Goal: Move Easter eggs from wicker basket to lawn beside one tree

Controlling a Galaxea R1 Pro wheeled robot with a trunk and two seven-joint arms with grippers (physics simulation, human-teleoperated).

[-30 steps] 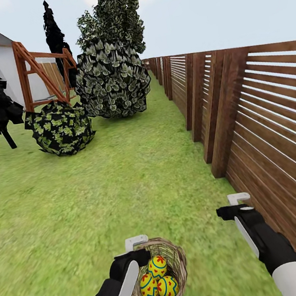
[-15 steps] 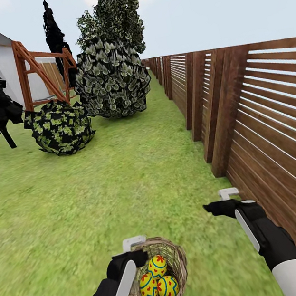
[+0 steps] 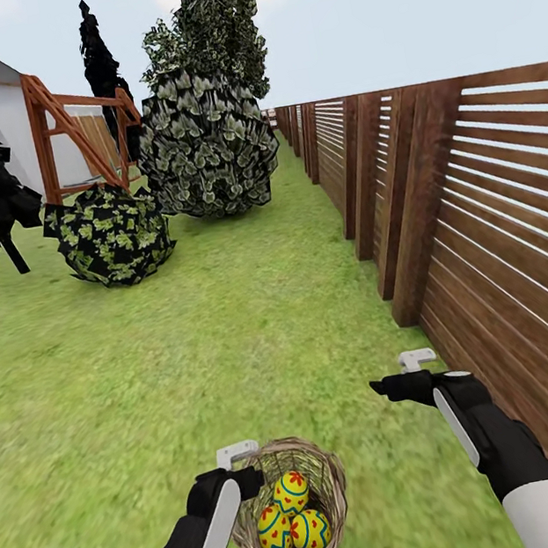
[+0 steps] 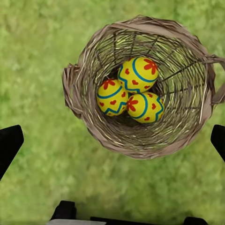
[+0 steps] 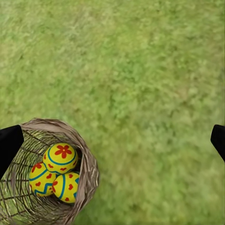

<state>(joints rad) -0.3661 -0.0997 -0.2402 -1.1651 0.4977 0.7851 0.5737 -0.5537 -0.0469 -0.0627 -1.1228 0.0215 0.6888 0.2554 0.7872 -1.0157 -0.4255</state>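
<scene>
The three Easter eggs lie touching one another at the bottom of the wicker basket, which stands on the lawn at six o'clock in our head view. We judge them light, hard, smooth and prone to slip, so we would pinch the uppermost egg across its middle. Our left gripper hangs spread open at the rim's ten o'clock, and our right gripper hangs open and empty off at two o'clock.

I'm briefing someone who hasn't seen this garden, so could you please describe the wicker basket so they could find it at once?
Follow the brown slatted fence along the right side toward the near end of the lawn. There, just beside the left gripper, stands the wicker basket, a round open-weave tan tub with a thick braided rim. Unlike the leafy bushes farther off, it holds three Easter eggs, yellow with red and blue markings.
</scene>
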